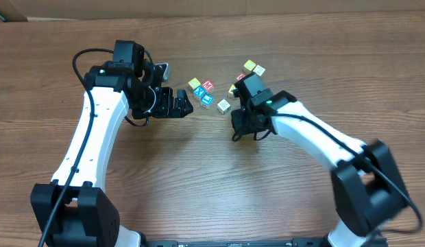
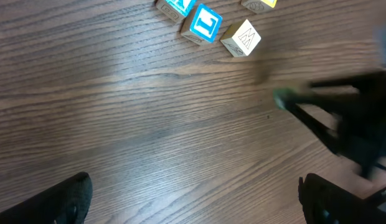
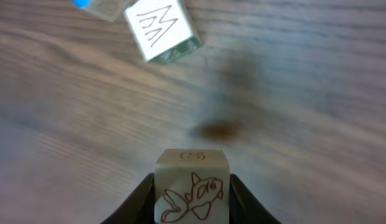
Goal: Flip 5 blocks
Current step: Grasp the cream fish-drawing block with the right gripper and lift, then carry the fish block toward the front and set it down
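My right gripper (image 3: 192,183) is pinched narrow on a small cream wooden cube with a red fish print (image 3: 192,194), mid-table toward the far edge, near the white zigzag-print cube (image 3: 162,30). Lifted off the wooden table (image 3: 317,93)? The view is blurry; probably just clear. The cube is light, rigid and smooth-faced, so it may twist. Grip flat opposite sides, centred. My left gripper (image 2: 196,202) stands wide, empty.

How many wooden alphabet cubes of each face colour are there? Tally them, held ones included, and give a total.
Blue-faced wooden cubes: 2
Red-faced wooden cubes: 2, one partly hidden
Yellow-faced wooden cubes: 3
Pale cream wooden cubes: 3, including the fish-printed cube in the right gripper
Total: 10
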You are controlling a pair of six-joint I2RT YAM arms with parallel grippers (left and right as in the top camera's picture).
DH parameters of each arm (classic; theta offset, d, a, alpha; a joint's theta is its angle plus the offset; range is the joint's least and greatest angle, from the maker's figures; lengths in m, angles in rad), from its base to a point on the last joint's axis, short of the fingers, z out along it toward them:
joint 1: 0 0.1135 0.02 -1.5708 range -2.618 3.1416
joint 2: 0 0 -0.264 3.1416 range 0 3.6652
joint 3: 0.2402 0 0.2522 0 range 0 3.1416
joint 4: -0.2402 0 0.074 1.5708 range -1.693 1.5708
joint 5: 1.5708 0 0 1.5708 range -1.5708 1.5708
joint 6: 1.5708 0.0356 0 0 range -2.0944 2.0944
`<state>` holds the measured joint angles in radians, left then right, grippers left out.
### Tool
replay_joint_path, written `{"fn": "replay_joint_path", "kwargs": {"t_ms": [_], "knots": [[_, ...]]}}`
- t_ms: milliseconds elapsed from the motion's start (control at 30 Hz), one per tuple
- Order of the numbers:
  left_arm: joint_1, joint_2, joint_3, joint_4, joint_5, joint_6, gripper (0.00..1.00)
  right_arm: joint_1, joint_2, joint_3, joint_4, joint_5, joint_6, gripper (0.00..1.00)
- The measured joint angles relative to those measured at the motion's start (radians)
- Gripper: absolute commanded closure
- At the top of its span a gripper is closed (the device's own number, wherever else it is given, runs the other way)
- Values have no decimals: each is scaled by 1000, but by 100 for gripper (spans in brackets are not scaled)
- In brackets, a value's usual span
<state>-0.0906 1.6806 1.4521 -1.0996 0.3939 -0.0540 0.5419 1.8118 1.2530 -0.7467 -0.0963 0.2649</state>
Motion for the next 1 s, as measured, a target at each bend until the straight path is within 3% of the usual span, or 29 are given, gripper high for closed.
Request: {"fn": "replay_joint_path", "kwargs": {"t_ms": [133, 400, 667, 1000], "knots": [[0, 0, 0, 0, 0, 0, 0, 38, -104, -2, -117, 2, 35, 96], [0, 0, 0, -13, 0, 0, 0, 227, -183, -145, -127, 43, 216, 96], [0, 0, 0, -26, 0, 0, 0, 283, -183, -339, -25, 74, 462, 96], [0, 0, 0, -26, 0, 0, 0, 283, -192, -370, 96, 79, 504, 96]]}}
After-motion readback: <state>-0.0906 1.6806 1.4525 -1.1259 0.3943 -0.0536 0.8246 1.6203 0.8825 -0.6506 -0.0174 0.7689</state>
